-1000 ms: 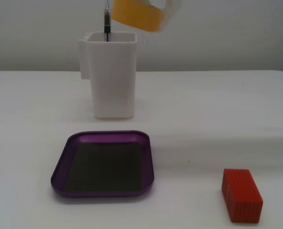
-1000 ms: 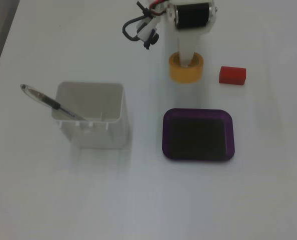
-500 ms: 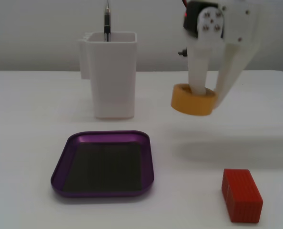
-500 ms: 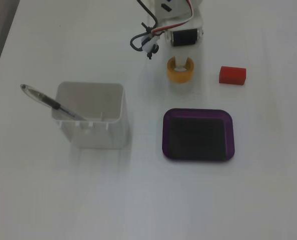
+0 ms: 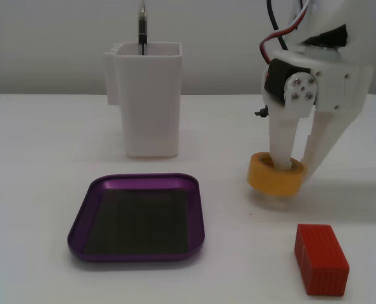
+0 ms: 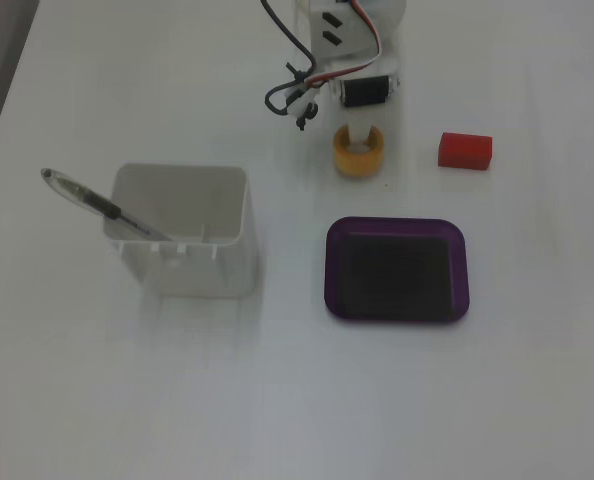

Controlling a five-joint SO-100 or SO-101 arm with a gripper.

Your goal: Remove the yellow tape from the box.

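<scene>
White plastic fingers (image 5: 280,149) clamped across wall of thick yellow-orange tape roll (image 5: 273,178), one inside hollow core. Roll apparently just above white table (image 5: 42,145), beside shallow purple square tray (image 5: 137,250), outside it.

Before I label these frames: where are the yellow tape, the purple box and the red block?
yellow tape (image 5: 273,179): fixed view, front outer wall.
purple box (image 6: 397,225): fixed view, far rim.
red block (image 5: 321,259): fixed view, ribbed front face.
</scene>
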